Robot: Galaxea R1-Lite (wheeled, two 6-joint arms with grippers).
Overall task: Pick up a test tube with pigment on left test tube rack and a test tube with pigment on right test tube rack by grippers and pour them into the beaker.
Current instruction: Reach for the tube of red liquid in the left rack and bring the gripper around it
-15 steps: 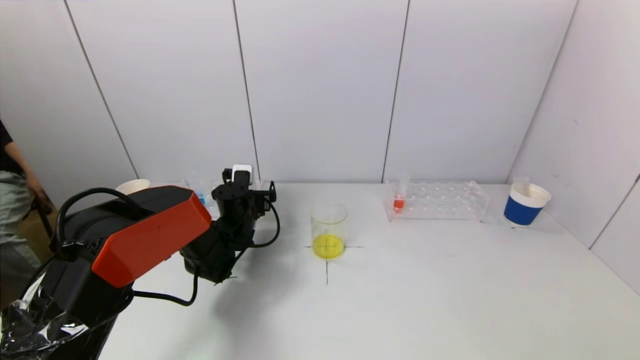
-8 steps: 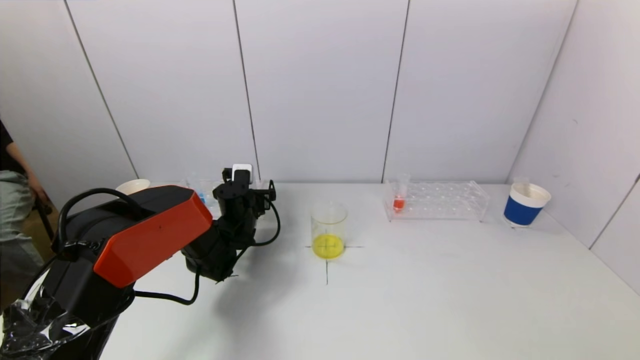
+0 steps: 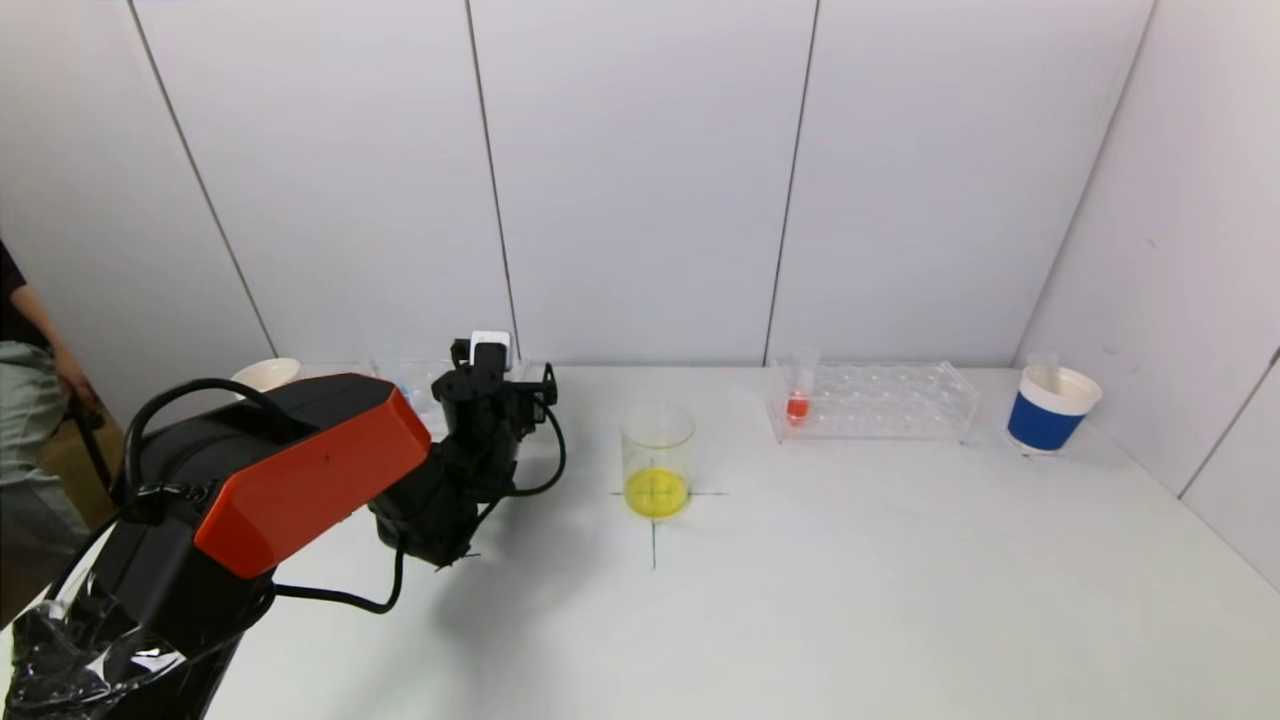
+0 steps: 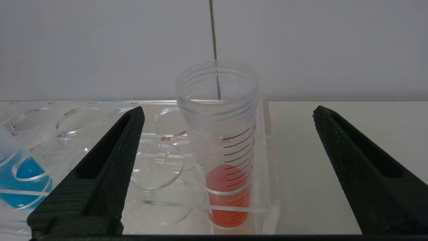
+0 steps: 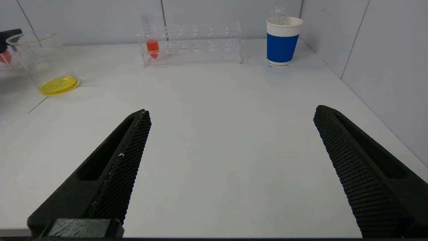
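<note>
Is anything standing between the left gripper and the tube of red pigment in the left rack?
Nothing visible does. The open left gripper faces the clear plastic test tube with red pigment in the end hole of the clear acrylic left rack; the tube holding blue pigment sits well aside.
</note>
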